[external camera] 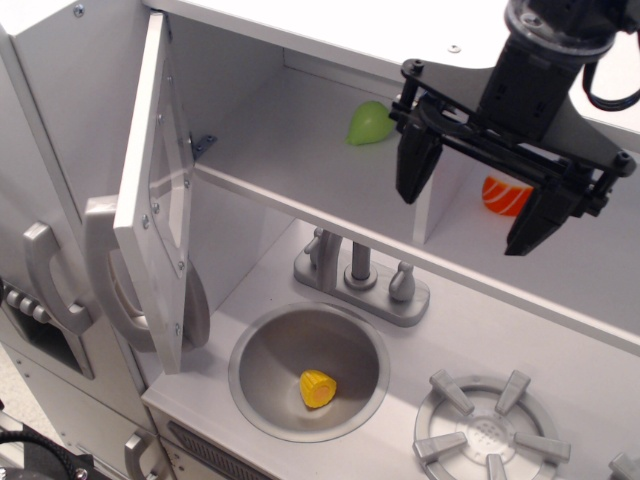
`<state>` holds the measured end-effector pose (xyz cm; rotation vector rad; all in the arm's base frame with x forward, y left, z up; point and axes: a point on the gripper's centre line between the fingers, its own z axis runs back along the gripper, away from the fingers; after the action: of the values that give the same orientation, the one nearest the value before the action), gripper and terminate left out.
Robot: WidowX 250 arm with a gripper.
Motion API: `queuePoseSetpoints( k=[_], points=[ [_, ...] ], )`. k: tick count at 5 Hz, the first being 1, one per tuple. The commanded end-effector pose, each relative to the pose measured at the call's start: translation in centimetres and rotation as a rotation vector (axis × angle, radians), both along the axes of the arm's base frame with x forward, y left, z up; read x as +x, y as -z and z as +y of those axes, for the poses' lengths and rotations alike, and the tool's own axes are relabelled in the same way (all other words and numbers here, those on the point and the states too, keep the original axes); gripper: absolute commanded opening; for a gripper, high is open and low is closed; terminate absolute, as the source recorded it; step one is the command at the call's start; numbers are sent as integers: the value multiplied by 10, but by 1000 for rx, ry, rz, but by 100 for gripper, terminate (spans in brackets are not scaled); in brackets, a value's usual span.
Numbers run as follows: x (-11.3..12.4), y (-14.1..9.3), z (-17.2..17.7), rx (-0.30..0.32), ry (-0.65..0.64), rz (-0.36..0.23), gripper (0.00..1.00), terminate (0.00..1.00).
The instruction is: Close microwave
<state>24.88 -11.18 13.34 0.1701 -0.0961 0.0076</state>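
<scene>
At the near edge of the white toy-kitchen counter [560, 330] sat a round brushed-metal sink basin [262, 350] holding a small yellow ridged plastic piece [318, 388] on its floor. To its right lay a grey moulded stove burner [490, 433] with radiating spokes. Just behind the basin stood a grey plastic faucet [360, 275] with two side knobs on an oblong base. At the left, the microwave [290, 130], a white cabinet compartment above the sink, was open: its white door with clear window [155, 190] was swung out toward the viewer, hinged at the left, with a long grey bar handle [108, 265] on its outer face. A second curved grey handle [45, 275] was seen further left on an adjoining white panel. Inside the compartment, toward the back, rested a green rounded plastic item [369, 122]. A vertical white divider separated that space from the next bay, where an orange and white item [506, 195] sat. The black two-fingered gripper [472, 205] hung before the shelf near the divider, fingers spread apart, holding nothing and well apart from the door.
</scene>
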Motion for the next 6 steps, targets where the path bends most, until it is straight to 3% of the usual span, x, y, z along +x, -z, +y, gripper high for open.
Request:
queuePoseSetpoints(
  k=[1,2,3,5,6],
  points=[
    [0,0,0,0,0,0,100,0],
    [-3,-4,24,-11,-9,-23,100,0],
    [-10,-22,64,-49,-49,-54,100,0],
    [-29,-39,137,-61,-94,-53,100,0],
    [-38,-29,164,-48,-104,-24,100,0]
  ],
)
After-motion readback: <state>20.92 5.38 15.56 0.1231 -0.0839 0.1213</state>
